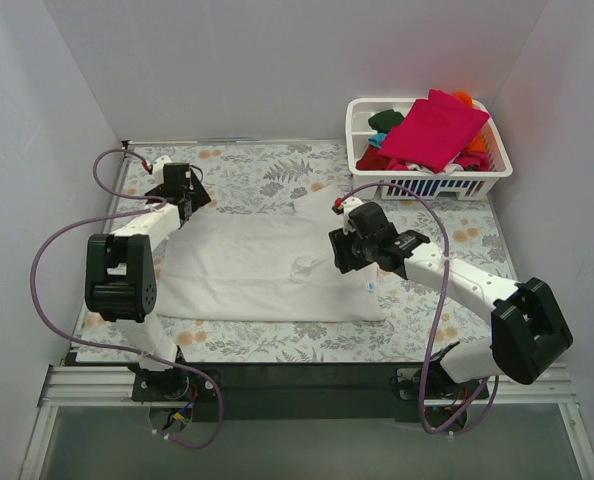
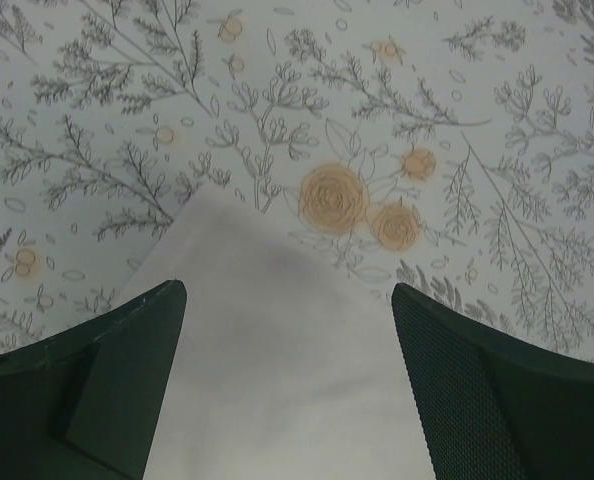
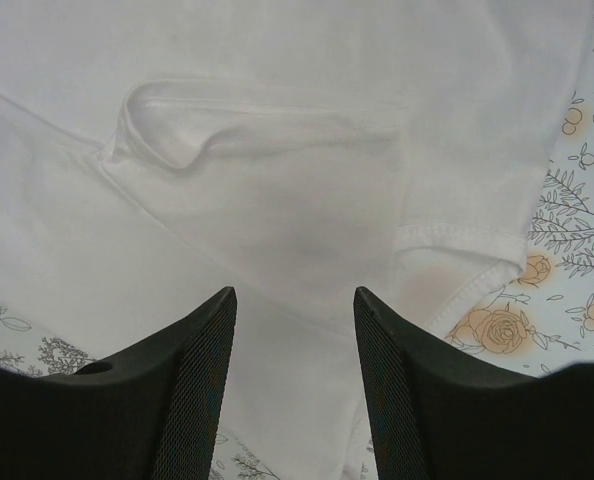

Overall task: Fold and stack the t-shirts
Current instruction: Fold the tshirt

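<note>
White cotton fills the middle of the floral tablecloth [image 1: 247, 170]: the large white t-shirt [image 1: 267, 265] lies partly folded, one long side already turned over onto it. The other t-shirts, a magenta shirt [image 1: 432, 130] on top, sit heaped in the basket [image 1: 427, 186] at the table's 1 o'clock.

The left gripper [image 2: 289, 288] hovers at the shirt's 10 o'clock corner, jaws released and wide, straddling the pointed corner of cloth without pinching it. The right gripper [image 3: 294, 292] hangs over the shirt's 3 o'clock side, jaws about half apart and empty, with a raised fold [image 3: 167, 125] at its 11 o'clock and a sleeve hem [image 3: 467, 235] at its 2 o'clock.

Risks, as I judge them: the left jaws could close past the thin corner and nip the tablecloth with it, or miss the cloth entirely. The right jaws sit over several layers, so a pinch may catch only the top one and drag the shirt skewed. Uneven lifting between the two sides would wrinkle the fold.
</note>
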You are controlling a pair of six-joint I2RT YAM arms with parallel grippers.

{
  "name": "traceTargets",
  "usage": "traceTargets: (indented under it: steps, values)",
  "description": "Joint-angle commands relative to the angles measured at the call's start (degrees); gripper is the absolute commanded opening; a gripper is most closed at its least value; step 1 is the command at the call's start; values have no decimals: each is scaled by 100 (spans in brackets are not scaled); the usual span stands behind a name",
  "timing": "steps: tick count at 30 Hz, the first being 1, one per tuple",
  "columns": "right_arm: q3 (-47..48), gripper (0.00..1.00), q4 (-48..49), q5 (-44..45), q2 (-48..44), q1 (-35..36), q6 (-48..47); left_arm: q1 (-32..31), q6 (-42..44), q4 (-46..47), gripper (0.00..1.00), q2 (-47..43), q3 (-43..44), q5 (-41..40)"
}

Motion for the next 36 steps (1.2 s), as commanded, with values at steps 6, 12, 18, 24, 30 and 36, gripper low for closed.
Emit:
traceTargets:
  steps: [6,12,18,24,30,36]
  values:
    - [-199,46,312,-217,-183,22,13,229,377,-30,74,1061,1033,-82]
    - [-296,46,365,-155,-166,30,30,362,412,-65,70,1219,1051,94]
    - [-305,46,418,-269,-8,30,57,625,456,-47,69,1281,981,181]
    - [-340,46,453,-313,-16,30,83,696,570,-56,63,1448,1104,226]
    - [-375,46,470,-339,1,39,136,704,623,-65,54,1518,1174,331]
    - [-428,46,479,-331,-51,39,154,713,658,-82,38,1553,1174,270]
